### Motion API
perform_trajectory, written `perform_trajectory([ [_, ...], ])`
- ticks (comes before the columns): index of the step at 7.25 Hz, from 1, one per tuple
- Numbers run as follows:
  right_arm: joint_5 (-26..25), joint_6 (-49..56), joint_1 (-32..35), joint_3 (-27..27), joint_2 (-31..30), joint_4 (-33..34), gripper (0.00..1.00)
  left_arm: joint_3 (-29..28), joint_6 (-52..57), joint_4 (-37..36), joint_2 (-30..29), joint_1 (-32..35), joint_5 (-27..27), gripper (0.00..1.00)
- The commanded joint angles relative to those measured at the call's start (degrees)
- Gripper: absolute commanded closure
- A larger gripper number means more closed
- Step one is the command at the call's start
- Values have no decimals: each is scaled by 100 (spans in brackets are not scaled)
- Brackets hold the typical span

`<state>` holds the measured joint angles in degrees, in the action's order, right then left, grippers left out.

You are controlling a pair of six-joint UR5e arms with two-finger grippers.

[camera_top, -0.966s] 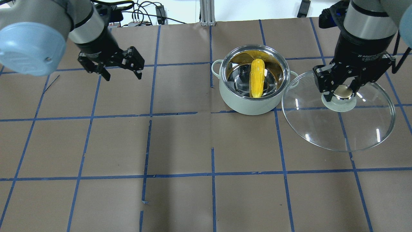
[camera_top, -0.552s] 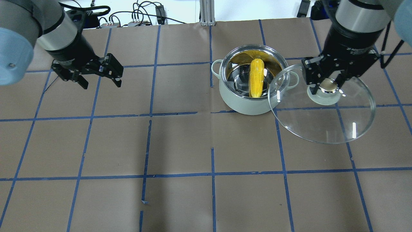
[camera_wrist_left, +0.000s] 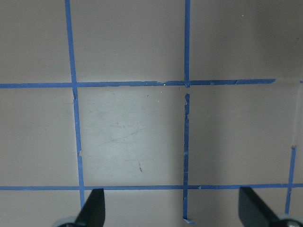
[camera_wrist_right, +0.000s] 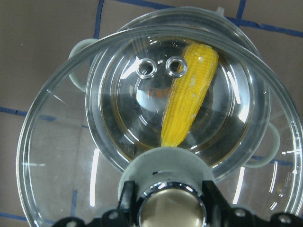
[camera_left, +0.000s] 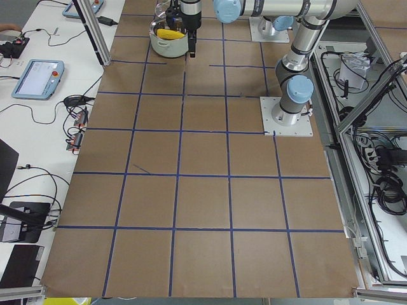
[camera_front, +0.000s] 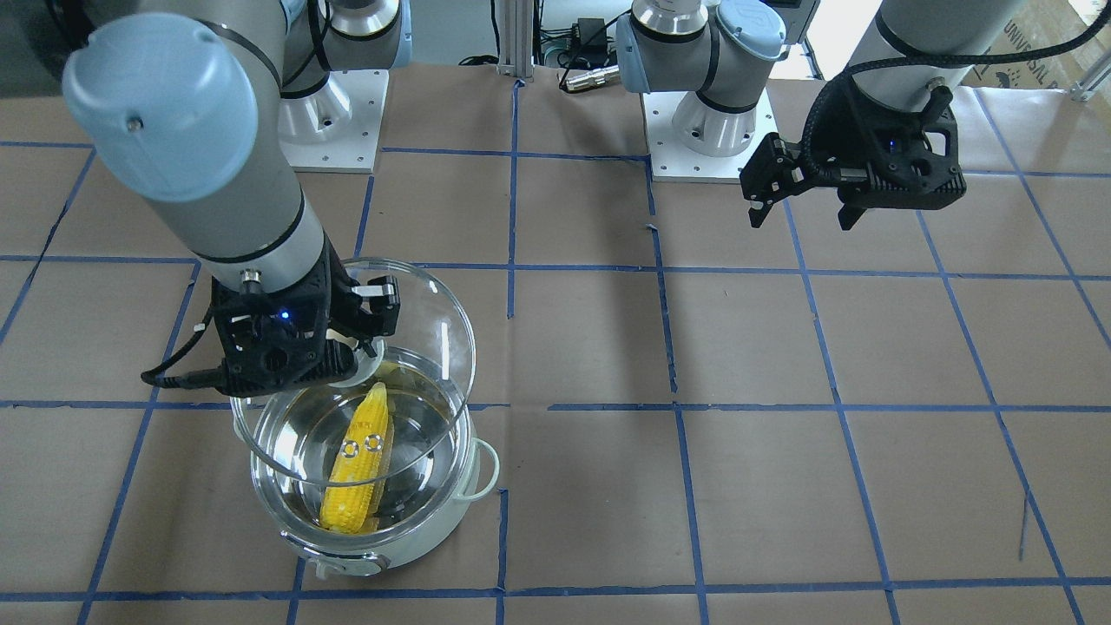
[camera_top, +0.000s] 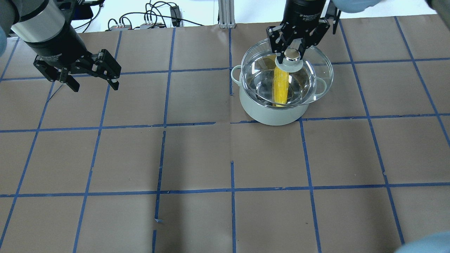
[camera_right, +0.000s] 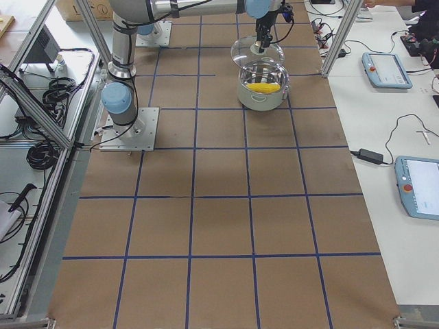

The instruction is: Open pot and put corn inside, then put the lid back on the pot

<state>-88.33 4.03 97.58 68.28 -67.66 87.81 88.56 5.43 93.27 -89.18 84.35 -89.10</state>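
While the right gripper (camera_top: 292, 55) is clamped on the metal-capped knob of the lid (camera_top: 318, 73), the clear glass disc hangs over the pot (camera_top: 270, 114) in the upper middle of the overhead view. It sits off-centre toward the frame's upper right, so its rim overhangs the pot's right handle. The right side view shows it raised, not seated. The corn (camera_top: 280, 88) lies inside the pot on the steel bottom, seen through the glass. In the upper left of the overhead view the left gripper (camera_top: 94, 85) hangs over the taped brown table (camera_top: 197, 154), its fingers spread apart and holding nothing.
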Motion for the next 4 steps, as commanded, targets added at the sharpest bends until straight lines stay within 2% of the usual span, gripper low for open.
perform_trajectory([
  [1,-9,36,-46,-25,200,184,84,-128,-6,51,23,20,24,0],
  [4,-17,27,-46,-16,218,210,84,-163,-6,-19,-204,301,-45,0],
])
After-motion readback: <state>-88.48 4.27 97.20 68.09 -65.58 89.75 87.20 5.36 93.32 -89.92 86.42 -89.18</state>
